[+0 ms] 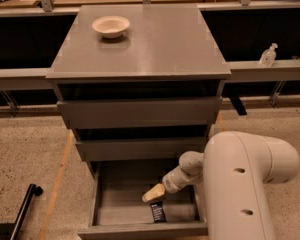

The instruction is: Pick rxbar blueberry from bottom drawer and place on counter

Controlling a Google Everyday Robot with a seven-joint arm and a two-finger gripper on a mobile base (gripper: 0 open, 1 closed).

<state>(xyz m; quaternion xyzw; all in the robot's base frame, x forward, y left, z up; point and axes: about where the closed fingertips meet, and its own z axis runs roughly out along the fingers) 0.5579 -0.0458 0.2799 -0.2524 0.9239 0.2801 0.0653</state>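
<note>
From where I stand there is one grey cabinet with three drawers stacked under its top. The desk [155, 49] carries a single pale bowl [110, 26], sitting near the far left corner; I count nothing else on that surface.

The two upper drawers [140, 113] sit one above the other. The bottom drawer [117, 206] is pulled well out towards me, so its grey floor is open to view. There is one thing in it: the rxbar blueberry [158, 212], a small dark wrapper lying flat close to the drawer's front edge, right of the middle.

One bulky white arm [245, 184] comes in from the right front corner of the cabinet and reaches down into that drawer. Its hand [153, 193], tan in colour, hangs just above and slightly left of the bar. I cannot tell whether it touches the wrapper but it is fully open. The bar lies on the drawer floor, not lifted.

Off to the right, one pump bottle [268, 55] stands on a ledge. One black rod [22, 211] lies on the speckled floor [30, 149] at the left.
</note>
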